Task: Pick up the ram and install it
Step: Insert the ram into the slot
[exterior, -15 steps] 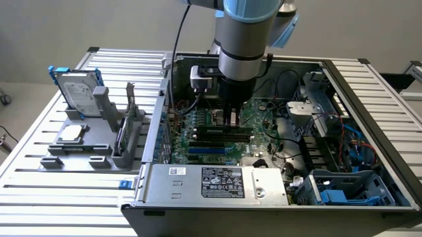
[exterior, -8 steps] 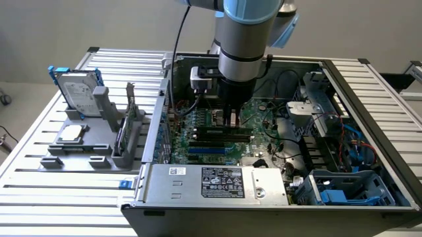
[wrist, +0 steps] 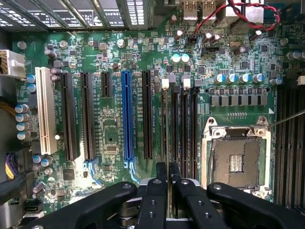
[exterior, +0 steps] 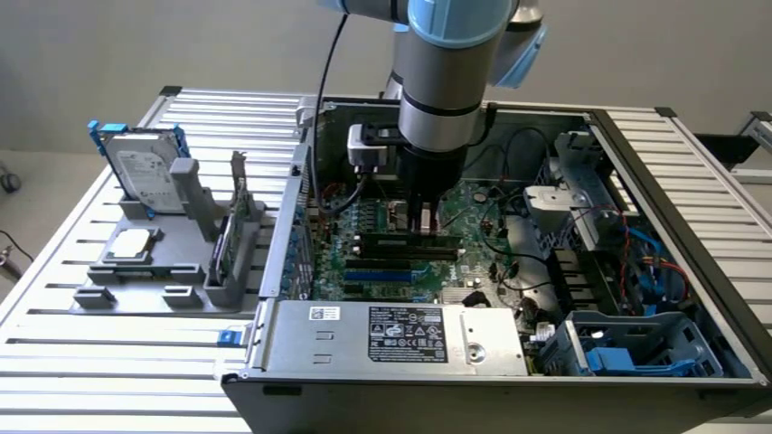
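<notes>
The gripper (wrist: 166, 174) pinched the ram (wrist: 165, 138) between its black fingers (wrist: 155, 200), nearly closed on the thin board. The ram stood on edge directly beneath the hand, over the green motherboard (wrist: 114, 129). Its long axis ran parallel to the black memory slots (wrist: 183, 129) and seemed lined up with the one ending in a white latch (wrist: 165, 83) — though whether it was seated could not be told. A square, metal-framed processor socket (wrist: 236, 160) lay near the slots.

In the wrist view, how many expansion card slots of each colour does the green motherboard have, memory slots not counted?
White plastic expansion slot: 1
Blue plastic expansion slot: 1
Black plastic expansion slots: 4 (one is short)
Total: 6
</notes>
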